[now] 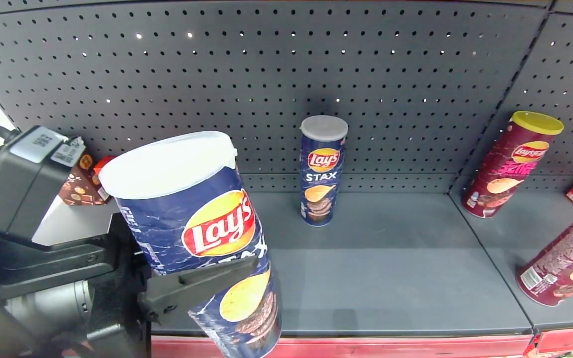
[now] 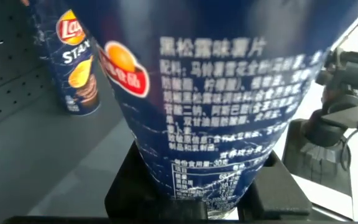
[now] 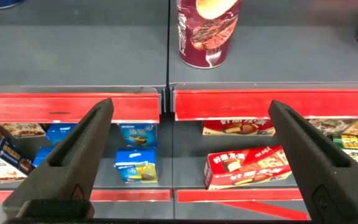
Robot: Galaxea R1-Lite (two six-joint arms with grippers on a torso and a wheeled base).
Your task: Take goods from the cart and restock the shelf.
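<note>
We are facing the shelf [image 1: 391, 258], our left claw [image 2: 207, 196] is clamping a tilted blue can [image 1: 202, 233] at its front left, our right claw [image 3: 191, 109] is gaping empty, a second can [image 1: 322, 171] is standing at the back, a maroon can [image 1: 508, 166] farther right.

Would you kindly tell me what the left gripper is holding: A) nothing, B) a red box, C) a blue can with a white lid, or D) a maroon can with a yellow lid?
C: the left gripper clamps the white-lidded blue can, held tilted before the shelf.
</note>
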